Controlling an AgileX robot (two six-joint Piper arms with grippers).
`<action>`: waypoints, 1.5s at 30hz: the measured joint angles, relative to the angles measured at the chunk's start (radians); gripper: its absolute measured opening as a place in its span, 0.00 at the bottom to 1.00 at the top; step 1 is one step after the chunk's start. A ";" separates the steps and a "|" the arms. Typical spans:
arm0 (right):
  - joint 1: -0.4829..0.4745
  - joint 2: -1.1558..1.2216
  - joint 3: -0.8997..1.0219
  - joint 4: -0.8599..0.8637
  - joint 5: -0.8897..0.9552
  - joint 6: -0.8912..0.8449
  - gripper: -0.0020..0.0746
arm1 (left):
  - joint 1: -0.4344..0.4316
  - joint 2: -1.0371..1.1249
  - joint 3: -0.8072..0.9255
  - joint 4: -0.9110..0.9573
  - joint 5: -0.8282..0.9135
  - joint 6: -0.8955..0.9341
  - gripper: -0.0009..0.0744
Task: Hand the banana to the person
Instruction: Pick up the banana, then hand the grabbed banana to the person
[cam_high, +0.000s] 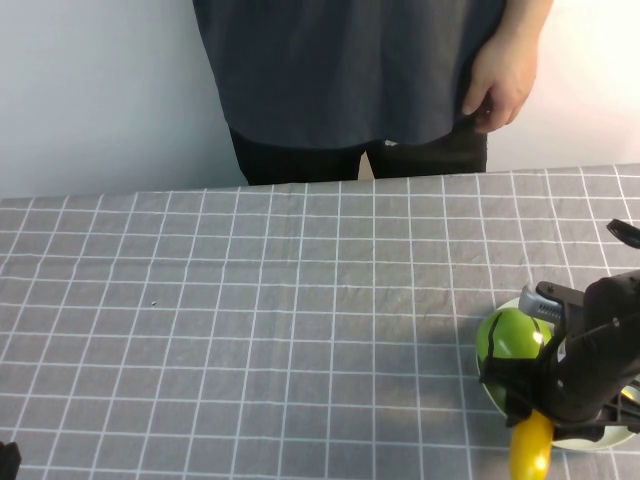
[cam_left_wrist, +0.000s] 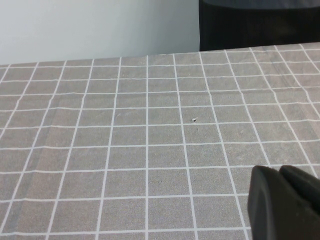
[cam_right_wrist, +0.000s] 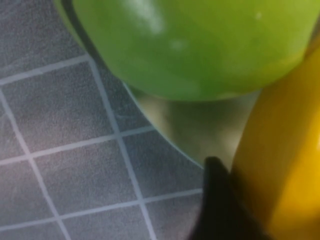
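Observation:
The yellow banana (cam_high: 531, 447) lies on a pale plate (cam_high: 600, 441) at the table's front right, and one end sticks out past the plate's near rim. My right gripper (cam_high: 535, 412) is down over the plate and shut on the banana (cam_right_wrist: 287, 165). One dark finger (cam_right_wrist: 216, 200) presses against its side, and the other is hidden. The person (cam_high: 350, 70) stands behind the table's far edge, with a bare hand (cam_high: 505, 80) hanging at the side. My left gripper (cam_left_wrist: 279, 171) hovers shut and empty above the cloth at the front left.
A round green fruit (cam_high: 512, 335) sits on the same plate right beside the banana, and it also shows in the right wrist view (cam_right_wrist: 200, 45). A grey checked cloth (cam_high: 250, 320) covers the table. The person's dark trousers (cam_left_wrist: 260, 25) are behind the far edge.

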 joint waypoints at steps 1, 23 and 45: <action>0.000 0.000 0.000 0.000 0.000 -0.008 0.29 | 0.000 0.000 0.000 0.000 0.000 0.000 0.01; 0.070 -0.436 -0.028 -0.055 0.266 -0.086 0.13 | 0.000 0.000 0.000 0.000 0.000 0.000 0.01; 0.100 -0.263 -0.477 -0.392 0.264 -0.246 0.11 | 0.000 0.000 0.000 0.000 0.000 0.000 0.01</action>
